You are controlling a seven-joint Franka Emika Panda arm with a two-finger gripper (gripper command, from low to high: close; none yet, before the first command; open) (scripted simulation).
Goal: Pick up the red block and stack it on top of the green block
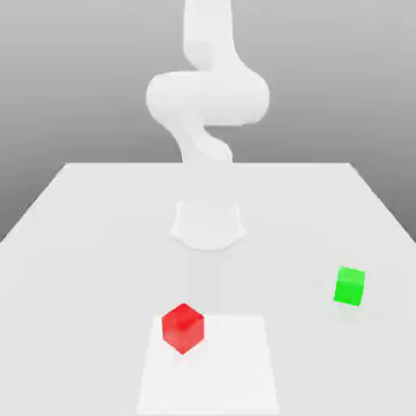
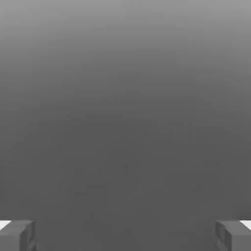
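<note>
Nearest to us in the exterior view, we see a slightly brighter square patch (image 1: pixel 210 366) marked on the white bench (image 1: pixel 81 268). The red block (image 1: pixel 183 327) sits on the far left part of that patch, turned so that one of its corners faces us, and it rests flat on the surface with nothing touching it.

A little farther back and well apart from it, toward the exterior view's right, we find the green block (image 1: pixel 349 286). It stands on the bare bench outside the patch, also untouched, with its faces nearly square to us. The two cubes look alike in size.

Farther still, near the middle of the bench, we see the round white base (image 1: pixel 208 225) of the arm (image 1: pixel 208 97). The arm rises from there, bends in a thick curve and runs up out of the top of the exterior view, high above both blocks.

In the hand view we see the gripper (image 2: pixel 125 236) with its two grey fingertips (image 2: pixel 17 235) standing far apart at opposite sides, spread wide with nothing between them. Beyond the fingertips we see only a plain grey ground, darker toward the fingertips and lighter away from them.
</note>
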